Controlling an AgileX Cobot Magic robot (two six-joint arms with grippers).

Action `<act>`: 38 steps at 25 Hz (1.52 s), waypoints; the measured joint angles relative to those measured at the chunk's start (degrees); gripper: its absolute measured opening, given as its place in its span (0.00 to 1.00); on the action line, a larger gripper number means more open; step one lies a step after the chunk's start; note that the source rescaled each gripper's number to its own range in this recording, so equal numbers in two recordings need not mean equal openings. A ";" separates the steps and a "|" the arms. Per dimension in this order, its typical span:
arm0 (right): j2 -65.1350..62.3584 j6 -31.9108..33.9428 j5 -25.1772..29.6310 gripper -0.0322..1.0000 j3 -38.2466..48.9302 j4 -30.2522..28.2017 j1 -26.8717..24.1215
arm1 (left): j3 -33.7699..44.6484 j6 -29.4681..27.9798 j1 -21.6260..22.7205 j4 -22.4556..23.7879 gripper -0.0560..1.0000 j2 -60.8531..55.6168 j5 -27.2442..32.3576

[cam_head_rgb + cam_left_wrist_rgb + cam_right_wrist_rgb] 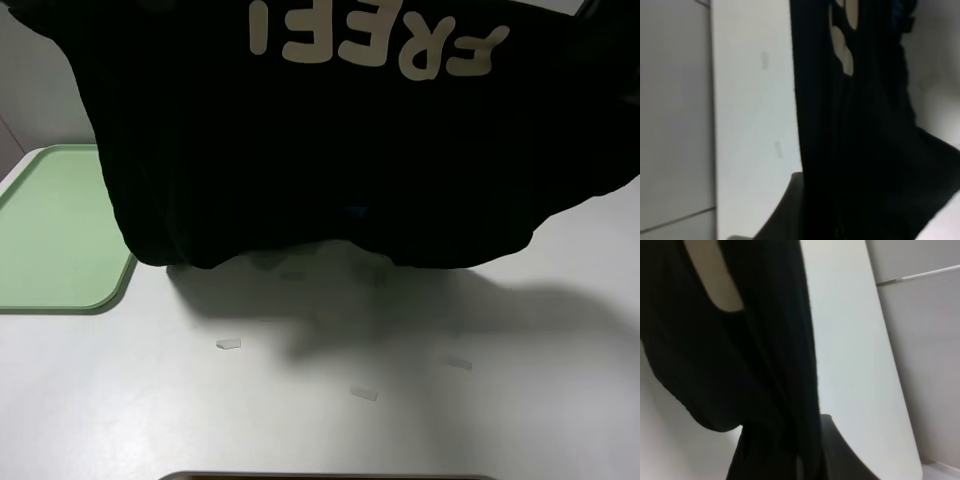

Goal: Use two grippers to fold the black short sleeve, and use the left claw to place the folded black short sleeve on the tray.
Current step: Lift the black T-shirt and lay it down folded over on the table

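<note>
Progress: fold unfinished | shirt (330, 150) hangs lifted above tabletop (300, 430), just right of tray (50, 230) | left hand (807, 212), right hand (800, 460) clamped shut on cloth | tray placement pending

The T-shirt (340, 150) hangs over the rear of the counter (450, 400), lettering upside down along its top. The tray (50, 230) lies on the counter at the left, its right rear corner hidden behind the T-shirt. Small scraps (228, 344) lie on the counter before the T-shirt
</note>
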 joint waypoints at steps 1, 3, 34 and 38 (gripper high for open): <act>-0.47 -0.01 -0.39 0.03 0.00 -0.26 0.00 | -0.06 0.00 0.00 0.00 0.05 -0.28 -0.57; -1.53 -0.01 -1.43 0.03 0.00 -0.58 0.00 | -0.18 -0.26 0.00 -0.06 0.05 -0.79 -0.91; -3.81 -0.20 1.25 0.03 -3.51 -2.74 0.19 | -0.30 3.89 -0.46 1.60 0.05 -4.69 -5.62; -3.83 -0.17 1.98 0.03 -8.63 -3.73 0.19 | -0.30 4.09 -0.46 1.96 0.05 -4.69 -8.49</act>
